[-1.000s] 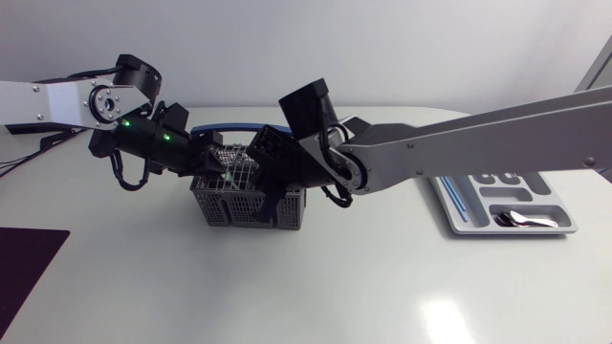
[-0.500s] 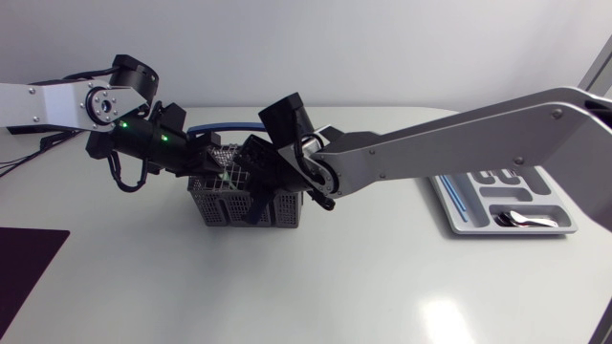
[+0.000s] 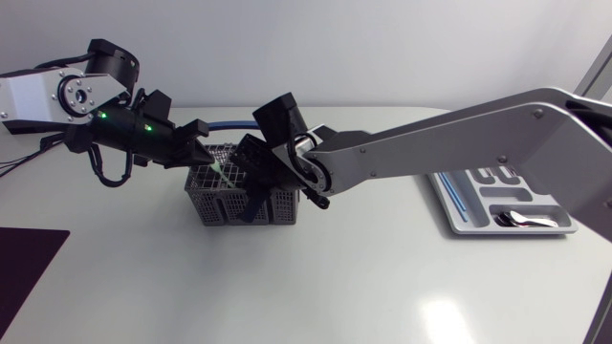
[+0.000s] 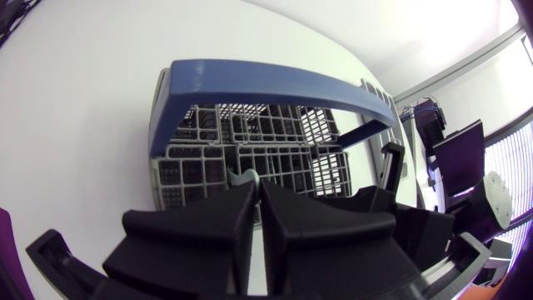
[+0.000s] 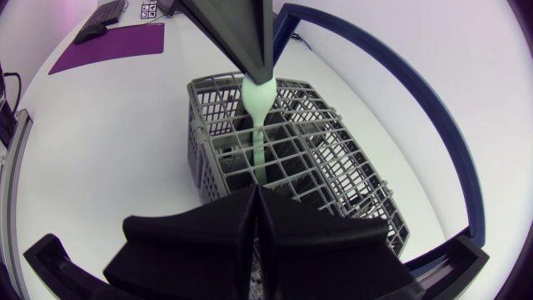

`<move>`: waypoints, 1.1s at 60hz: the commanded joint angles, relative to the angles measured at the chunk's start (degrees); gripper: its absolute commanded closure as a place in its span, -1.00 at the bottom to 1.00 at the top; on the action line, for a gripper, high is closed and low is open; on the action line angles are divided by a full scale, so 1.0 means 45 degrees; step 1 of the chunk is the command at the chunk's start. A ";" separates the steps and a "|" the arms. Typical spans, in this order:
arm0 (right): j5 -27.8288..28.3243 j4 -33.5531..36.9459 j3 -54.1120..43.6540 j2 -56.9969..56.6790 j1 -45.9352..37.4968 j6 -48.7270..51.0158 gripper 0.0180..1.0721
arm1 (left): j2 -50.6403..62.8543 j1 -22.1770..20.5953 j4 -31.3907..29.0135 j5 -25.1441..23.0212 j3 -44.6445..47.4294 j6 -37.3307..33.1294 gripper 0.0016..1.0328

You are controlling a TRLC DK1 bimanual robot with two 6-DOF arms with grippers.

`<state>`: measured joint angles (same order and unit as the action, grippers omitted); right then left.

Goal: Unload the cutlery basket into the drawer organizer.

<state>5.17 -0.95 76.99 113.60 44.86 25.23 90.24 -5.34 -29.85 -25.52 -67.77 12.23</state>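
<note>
So your left pincer (image 3: pixel 209 161) is clamped on the top end of a pale green utensil (image 5: pixel 259 125), with a finger squeezing it from each side. The utensil runs down from those fingertips into the grey cutlery basket (image 5: pixel 341 175), which sits right under that pincer. Your right pincer (image 5: pixel 255 198) has its fingers pressed together with nothing between them as far as I can see. It's low over the basket, and the utensil's lower end sits just ahead of its tips. I can't tell if they actually touch. The basket's blue handle (image 4: pixel 266 79) arches ahead of the left pincer and off to the side of the right one. The drawer organizer (image 3: pixel 475 215) is well away from both pincers, back along your right arm, with a shiny piece of cutlery (image 3: pixel 521 220) lying in one compartment.
</note>
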 commanded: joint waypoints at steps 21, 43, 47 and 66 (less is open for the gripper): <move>-0.0367 0.1149 -0.0234 0.1064 0.0011 -0.0393 0.89 | -0.1088 0.0484 -0.1102 0.0085 -0.0741 -0.0061 0.89; -0.0367 0.1188 -0.0449 0.0654 0.0050 -0.0373 0.89 | -0.2513 0.0758 -0.2118 -0.0072 -0.1112 -0.0100 0.88; -0.0348 0.1188 -0.0488 0.0439 0.0070 -0.0354 0.89 | -0.2865 0.0816 -0.2411 -0.0267 -0.1210 -0.0100 0.88; -0.0192 0.1129 -0.1054 -0.0479 0.0168 -0.0295 0.74 | -0.3959 0.0836 -0.3309 -0.0482 -0.1269 -0.0178 0.88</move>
<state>4.43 0.69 75.90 111.87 45.30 24.82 73.76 -1.98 -43.90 -26.81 -71.75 12.14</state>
